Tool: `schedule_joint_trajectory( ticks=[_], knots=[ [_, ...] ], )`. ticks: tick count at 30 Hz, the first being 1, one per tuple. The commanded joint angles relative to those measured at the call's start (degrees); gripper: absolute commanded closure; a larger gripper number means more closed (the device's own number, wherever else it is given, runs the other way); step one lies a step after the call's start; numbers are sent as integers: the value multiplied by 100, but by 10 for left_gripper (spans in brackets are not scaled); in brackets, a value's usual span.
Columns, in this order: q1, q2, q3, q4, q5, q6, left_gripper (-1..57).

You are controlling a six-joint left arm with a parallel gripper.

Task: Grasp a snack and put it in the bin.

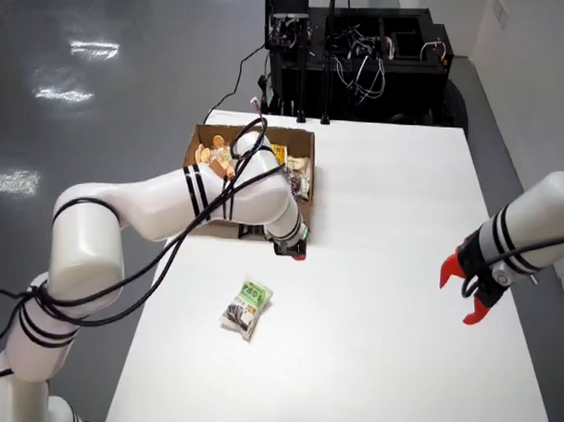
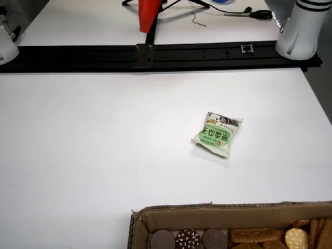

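Cardboard box (image 2: 218, 211) of cookies sitting nearest in the table-level view. Green snack packet (image 1: 246, 307) lying flat on the white surface (image 1: 387, 291), apart from the box. End effector (image 1: 293, 249) hanging by the box's near wall, above-right of the packet, not touching; can't tell its grip state.

Layout around the box
Seen from above, the snack packet (image 1: 246, 307) lies on the table (image 1: 396, 290), before the cardboard box (image 1: 250, 175), apart.
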Motion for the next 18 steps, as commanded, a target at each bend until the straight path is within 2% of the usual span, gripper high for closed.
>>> schedule_joint_trajectory(
  ticks=[1,5,10,15,18],
  knots=[
    [85,-37,66,131,132,-885,565],
    [170,-119,279,205,214,-1863,520],
    [254,-250,695,240,278,-2919,387],
    [322,-246,998,237,311,-2919,242],
    [383,-107,1004,225,326,-2919,183]
  ],
)
